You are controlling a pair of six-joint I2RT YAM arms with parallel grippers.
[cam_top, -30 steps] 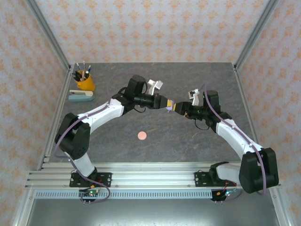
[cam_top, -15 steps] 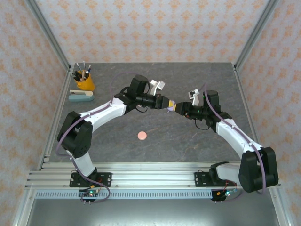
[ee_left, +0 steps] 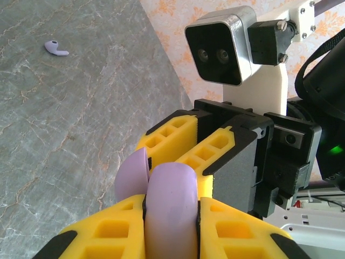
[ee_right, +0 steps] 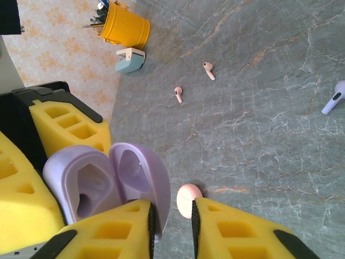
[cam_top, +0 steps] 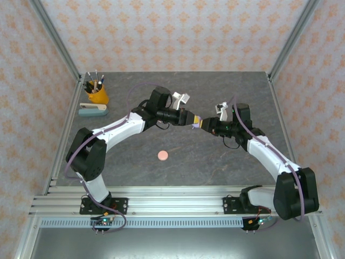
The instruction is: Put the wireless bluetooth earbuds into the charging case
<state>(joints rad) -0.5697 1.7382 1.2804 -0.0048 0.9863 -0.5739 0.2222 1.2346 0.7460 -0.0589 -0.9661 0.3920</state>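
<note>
Although none yet sat in a case, two pale pink stemmed earbuds (ee_right: 208,70) lay loose on the grey marbled worktop (ee_right: 259,135) toward the yellow pen cup (ee_right: 124,27) at the far left, with a purple earbud (ee_left: 55,48) apart from them. The open lilac round charging case (ee_right: 91,189) hung mid-worktop, clenched in the left hand (ee_left: 172,208). The right hand (ee_right: 172,221) had its fingers close about the lid (ee_right: 137,167); whether it pinched, I could not tell. Holding the case steady, mouth up, seemed wisest. Its sockets were shadowed. A pink coin-like case (cam_top: 162,155) lay nearer.
</note>
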